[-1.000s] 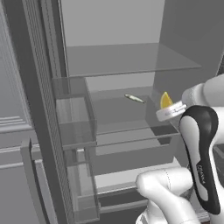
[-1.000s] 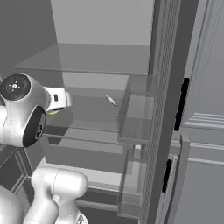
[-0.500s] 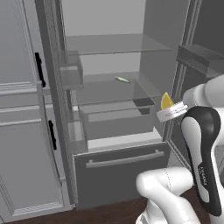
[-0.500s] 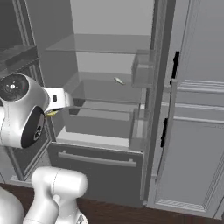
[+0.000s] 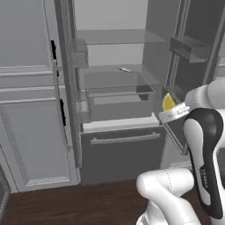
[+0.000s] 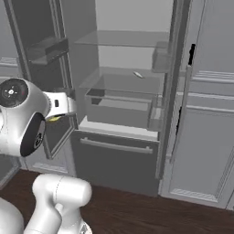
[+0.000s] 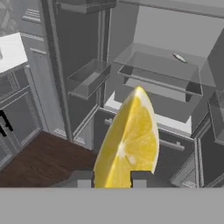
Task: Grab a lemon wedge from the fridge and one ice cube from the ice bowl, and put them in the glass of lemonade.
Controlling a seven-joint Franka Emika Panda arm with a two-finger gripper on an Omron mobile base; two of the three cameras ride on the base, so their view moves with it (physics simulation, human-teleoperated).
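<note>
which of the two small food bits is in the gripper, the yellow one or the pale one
The yellow lemon wedge is pinched in the gripper; the thin pale item lies on the fridge's glass shelf.

Light grey panelled cabinets (image 5: 30, 132) with short black handles (image 5: 63, 112) stand beside the open appliance, and more of them (image 6: 208, 137) flank its other side. The floor (image 5: 79, 204) is dark brown wood planking. Light is flat and even.

I'm in a home kitchen: an open fridge (image 5: 118, 88) with glass shelves stands between panelled grey cabinets (image 5: 30, 110) on dark wood flooring (image 5: 74, 204).
</note>
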